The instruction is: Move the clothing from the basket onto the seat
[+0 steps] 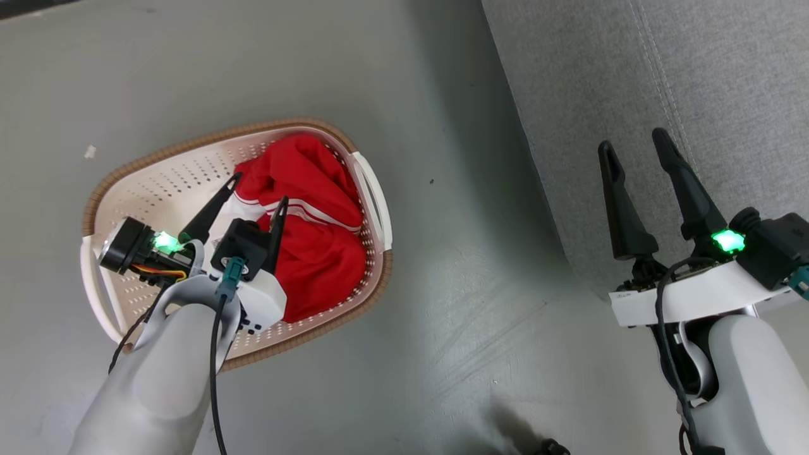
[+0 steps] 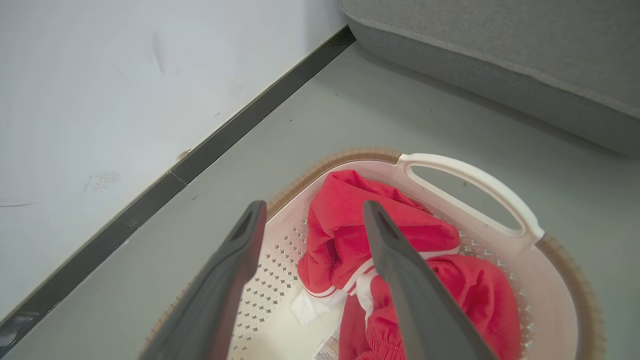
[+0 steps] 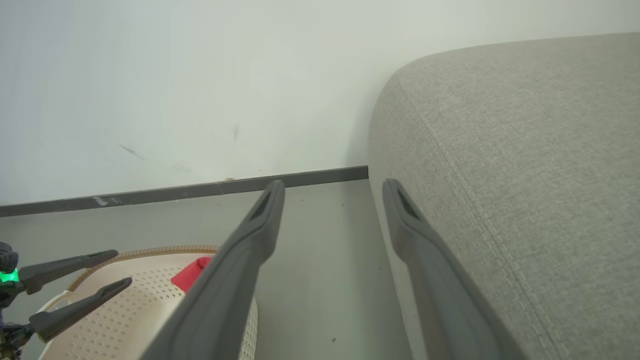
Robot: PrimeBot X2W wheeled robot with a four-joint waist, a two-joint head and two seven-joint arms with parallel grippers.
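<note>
currently red clothing [image 1: 322,265], white-striped, bunched in basket [image 1: 152,189]; left claw [image 1: 260,189] spread above it, right claw [image 1: 632,139] also spread.

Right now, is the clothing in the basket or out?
In: the clothing lies bunched inside the basket, under the open left gripper.

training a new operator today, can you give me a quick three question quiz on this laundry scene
1. True or false: the clothing lies inside the basket.
2. Multiple choice: the left gripper is A) shut on the clothing, B) open over the basket, C) shut and empty.
3. Short answer: which gripper is open at the edge of the seat?

Key: 1 true; 2 B; 3 the right gripper.
</note>
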